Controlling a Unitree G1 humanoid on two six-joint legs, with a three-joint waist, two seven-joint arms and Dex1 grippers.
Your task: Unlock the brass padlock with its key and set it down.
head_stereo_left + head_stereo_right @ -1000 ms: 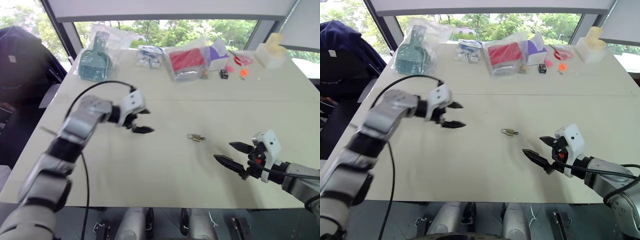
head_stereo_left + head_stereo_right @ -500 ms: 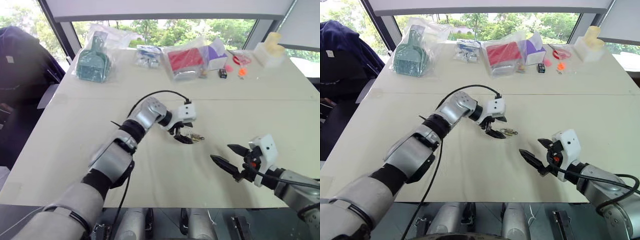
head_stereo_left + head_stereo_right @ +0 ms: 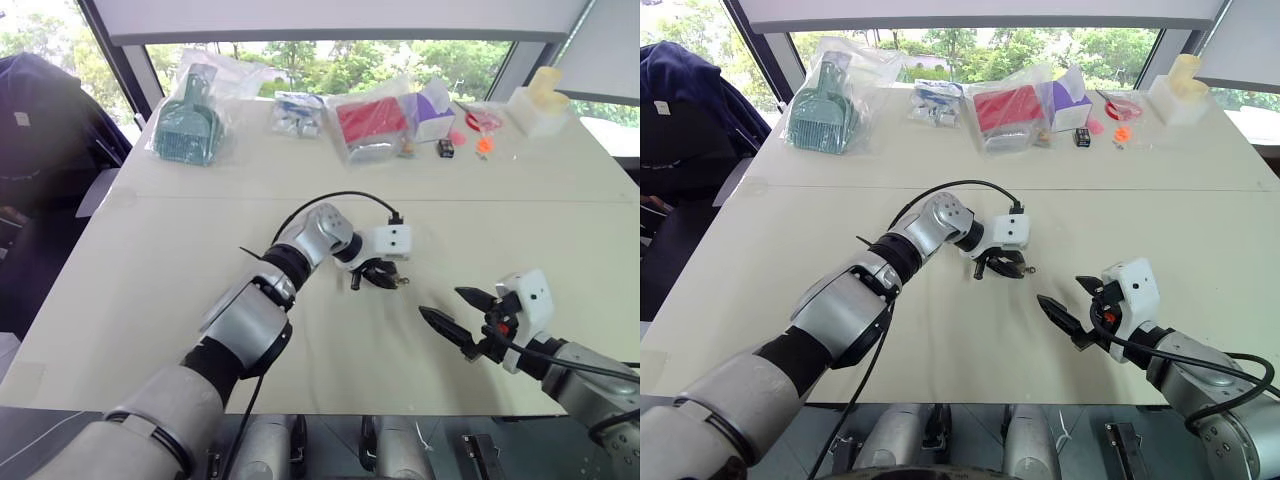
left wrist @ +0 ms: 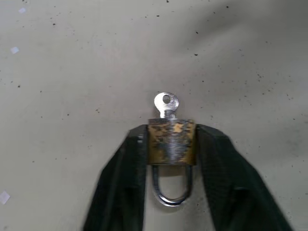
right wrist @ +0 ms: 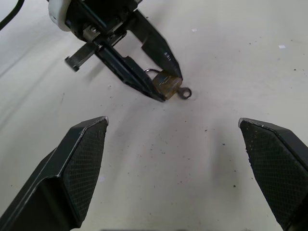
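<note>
My left end effector (image 4: pixel 171 159) is gripping the brass padlock (image 4: pixel 171 142) by its body, one finger on each side, low over the table (image 3: pixel 180 270) near its middle. The key (image 4: pixel 166 104) is sitting in the keyway, bow pointing to my right. My right end effector (image 3: pixel 462 315) is hovering wide open, near the lock. I am judging the grasp step done; next, my right must pinch and turn that key

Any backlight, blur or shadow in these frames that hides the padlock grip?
Eye views: bright windows behind, yet the table is evenly lit. Left wrist view: the brass padlock and key are sharp between the left gripper fingers. Right wrist view: soft shadows under the right gripper, with the lock still readable.
</note>
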